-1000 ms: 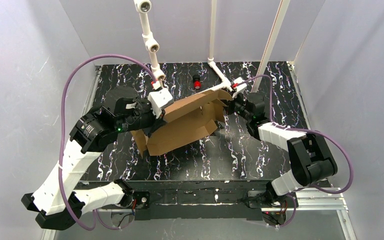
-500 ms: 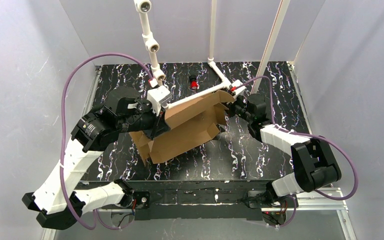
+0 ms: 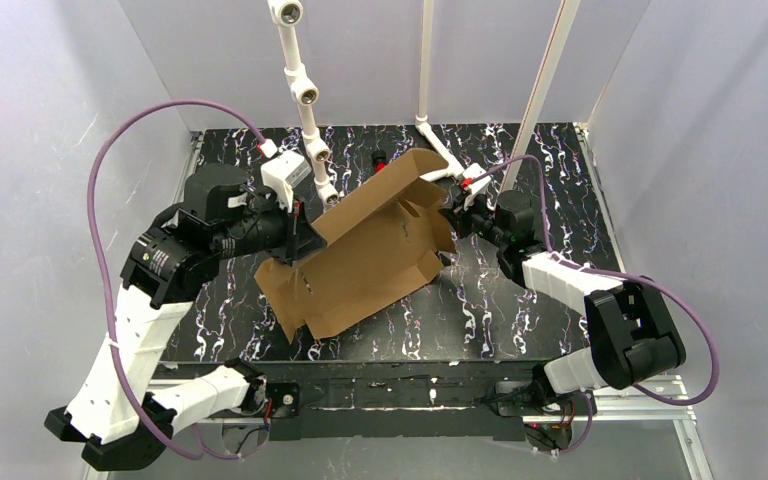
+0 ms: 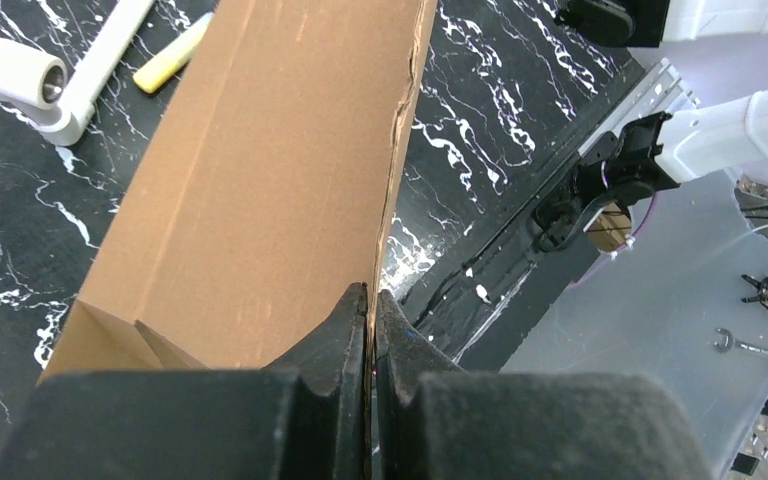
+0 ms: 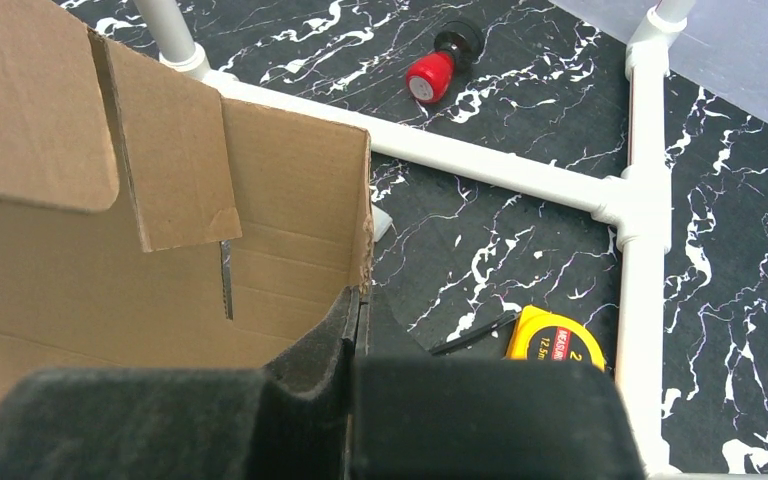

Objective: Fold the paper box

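Fingers (image 4: 345, 325) of the left gripper (image 4: 370, 300) are pinched tight on one thin edge of the box (image 3: 370, 260). The right gripper (image 5: 360, 300) is clamped the same way on the opposite wall. Between them the box hangs tilted over the middle of the table (image 3: 520, 300), flaps loose. Whether its low near corner touches down I cannot tell. It should be light and fairly stiff, bending readily only at the scored lines. The edges look fragile, and the pinched one looks frayed already. Best held on wall edges close to a corner, not on free flaps. Beyond lie a tape measure (image 5: 555, 345) and white pipes (image 5: 500, 165).
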Motion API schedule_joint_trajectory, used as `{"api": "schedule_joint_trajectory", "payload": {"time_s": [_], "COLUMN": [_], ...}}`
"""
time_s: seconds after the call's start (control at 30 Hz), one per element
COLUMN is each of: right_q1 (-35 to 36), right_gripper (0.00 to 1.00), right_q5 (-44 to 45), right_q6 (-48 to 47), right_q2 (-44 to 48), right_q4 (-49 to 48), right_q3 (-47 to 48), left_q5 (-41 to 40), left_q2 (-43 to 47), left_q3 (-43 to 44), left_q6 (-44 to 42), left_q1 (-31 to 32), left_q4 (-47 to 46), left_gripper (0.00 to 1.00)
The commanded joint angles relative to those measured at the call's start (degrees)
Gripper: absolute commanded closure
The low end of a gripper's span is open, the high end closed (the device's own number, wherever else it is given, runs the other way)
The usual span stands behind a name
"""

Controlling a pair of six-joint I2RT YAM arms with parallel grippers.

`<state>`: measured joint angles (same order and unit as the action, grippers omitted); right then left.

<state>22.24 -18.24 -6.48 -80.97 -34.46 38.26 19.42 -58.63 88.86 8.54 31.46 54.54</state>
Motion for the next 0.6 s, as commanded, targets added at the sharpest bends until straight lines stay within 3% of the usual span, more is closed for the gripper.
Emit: {"api": "schedule_joint_trajectory", "payload": {"time_s": [0.0,0.23,0.57], "right_q1": [-0.57,-1.06,-1.26], "right_gripper": [0.99,0.99,0.99], "right_q5": [-0.19,-0.55,-1.36], "right_q6": [-2.26,-2.95,-3.51], "right_q2": [1.54,2.11,2.91], "right_q4": [1.74,1.68,1.50], "right_q3": [-1.48,-1.88,-2.21], "left_q5": [-0.64,5.96,3.25], "left_q2": [-0.45,-2.42,-5.28], "left_q3": [3.93,4.74,8.47], "left_q6": [-0.32,2.19,0.94], "left_q1": [-2.55,-5.43,-9.43], "left_q4": [3.29,3.25,6.52], "left_gripper": [1.00,1.00,1.00]}}
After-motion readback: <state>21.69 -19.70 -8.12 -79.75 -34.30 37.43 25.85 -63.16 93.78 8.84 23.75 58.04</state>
